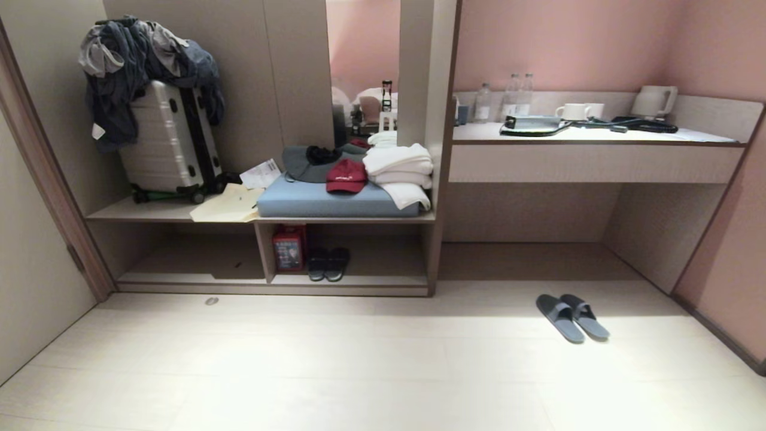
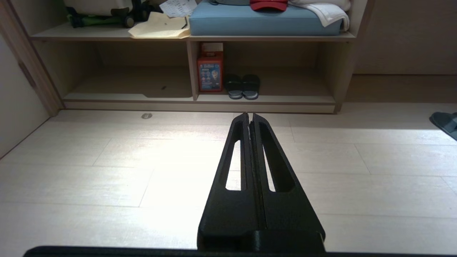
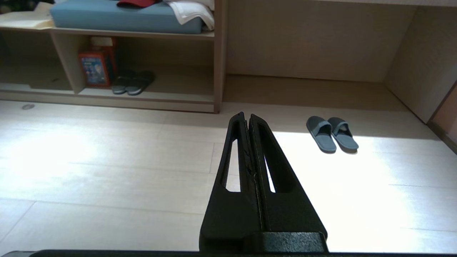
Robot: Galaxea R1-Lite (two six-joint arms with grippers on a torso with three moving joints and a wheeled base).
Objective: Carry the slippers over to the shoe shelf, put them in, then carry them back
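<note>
The slippers (image 1: 571, 317), a slate-blue pair with grey-blue insoles, lie side by side on the pale floor in front of the desk recess, well to the right of the shoe shelf (image 1: 264, 251). The right wrist view shows the slippers (image 3: 332, 134) ahead and to the right of my right gripper (image 3: 246, 115), which is shut and empty above the floor. My left gripper (image 2: 249, 115) is also shut and empty, facing the shoe shelf (image 2: 192, 71); one slipper (image 2: 446, 123) shows at that view's edge. Neither arm appears in the head view.
A black pair of slippers (image 1: 328, 263) and a red box (image 1: 289, 248) stand in the shelf's right cubby. On the bench above are a suitcase (image 1: 170, 143), a blue cushion (image 1: 323, 200), a red cap (image 1: 346, 175) and towels (image 1: 401, 170). The desk counter (image 1: 592, 161) is at the right.
</note>
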